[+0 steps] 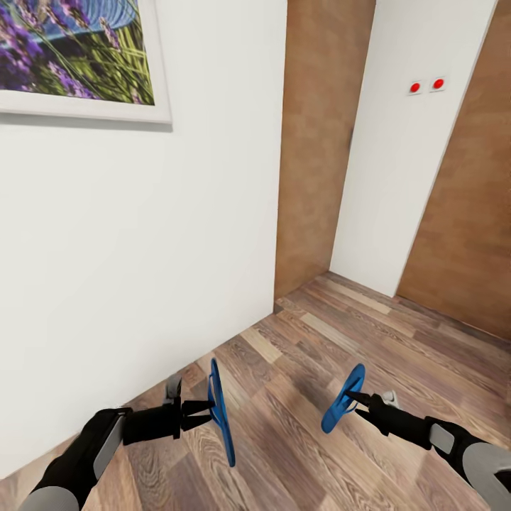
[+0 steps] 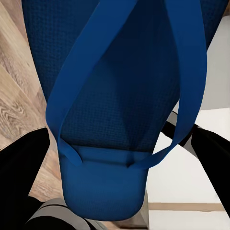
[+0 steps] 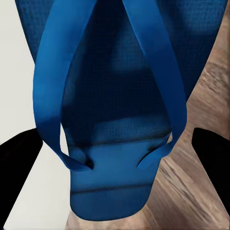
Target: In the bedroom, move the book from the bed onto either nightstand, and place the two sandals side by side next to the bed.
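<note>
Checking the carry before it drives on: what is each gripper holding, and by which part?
The left gripper holds one blue sandal near mid-length; the right gripper holds the other sandal, also near mid-length.

Even, bright, diffuse light fills the rendered room, with no glare. The white wall [image 1: 142, 248] shows only a faint shadow beneath the framed picture [image 1: 78, 53]. Straight edges lean outward near the head view's borders. Both wrist views look soft and slightly blurred close up.
</note>
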### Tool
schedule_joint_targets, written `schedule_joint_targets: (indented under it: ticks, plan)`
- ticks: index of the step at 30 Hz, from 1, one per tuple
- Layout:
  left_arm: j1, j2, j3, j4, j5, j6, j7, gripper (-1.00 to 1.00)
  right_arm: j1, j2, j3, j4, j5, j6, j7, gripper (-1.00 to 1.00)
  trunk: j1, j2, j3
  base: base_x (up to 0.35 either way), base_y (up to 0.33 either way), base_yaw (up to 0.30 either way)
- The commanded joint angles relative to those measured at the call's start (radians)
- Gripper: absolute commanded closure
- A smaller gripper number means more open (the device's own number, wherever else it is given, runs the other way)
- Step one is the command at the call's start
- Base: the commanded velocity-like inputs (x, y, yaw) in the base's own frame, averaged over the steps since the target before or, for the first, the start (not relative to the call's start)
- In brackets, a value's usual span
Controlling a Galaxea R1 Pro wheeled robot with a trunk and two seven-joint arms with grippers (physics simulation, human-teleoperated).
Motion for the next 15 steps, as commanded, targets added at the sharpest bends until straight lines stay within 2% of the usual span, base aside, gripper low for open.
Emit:
schedule_joint_targets:
  ticks: [1,6,15]
  plan:
    - [-0.001,0.000,0.000,0.001,0.004,0.008,-0.001,1.00,-0.001,0.000,0.006,0.003,-0.011,0.007,0.004,1.00,-0.001,0.000,-0.001,-0.233,-0.102,0.111]
    - [-0.001,0.000,0.000,0.009,0.003,0.008,-0.002,1.00,-0.001,0.000,0.006,0.003,-0.011,0.006,0.004,1.00,-0.001,0.000,-0.005,-0.173,-0.099,0.156]
    - [-0.001,0.001,0.000,0.013,0.003,0.008,-0.002,1.00,-0.001,0.001,0.007,0.003,-0.011,0.006,0.003,1.00,-0.001,0.000,-0.010,-0.102,-0.089,0.192]
